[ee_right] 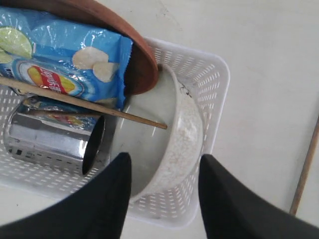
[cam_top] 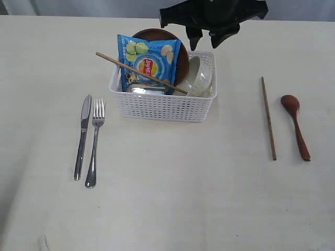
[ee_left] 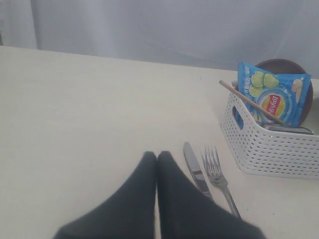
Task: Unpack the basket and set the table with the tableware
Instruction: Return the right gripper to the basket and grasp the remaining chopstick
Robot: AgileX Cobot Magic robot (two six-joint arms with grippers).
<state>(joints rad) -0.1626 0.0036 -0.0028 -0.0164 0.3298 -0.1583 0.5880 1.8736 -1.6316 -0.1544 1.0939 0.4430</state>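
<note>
Basket (cam_top: 162,107): plate (cam_top: 157,34) mostly behind chip bag (cam_top: 152,57).

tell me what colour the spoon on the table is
The spoon is reddish-brown, clearest in the exterior view.

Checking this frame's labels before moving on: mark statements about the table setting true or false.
The knife and fork lie on the table, left of the basket. True.
The spoon is inside the basket. False: the spoon lies on the table, beside one chopstick.
The right gripper is open above the bowl. True.
Both chopsticks are out of the basket. False: the second chopstick rests across the basket.
The cup stands upright. False: the cup lies on its side in the basket.
</note>
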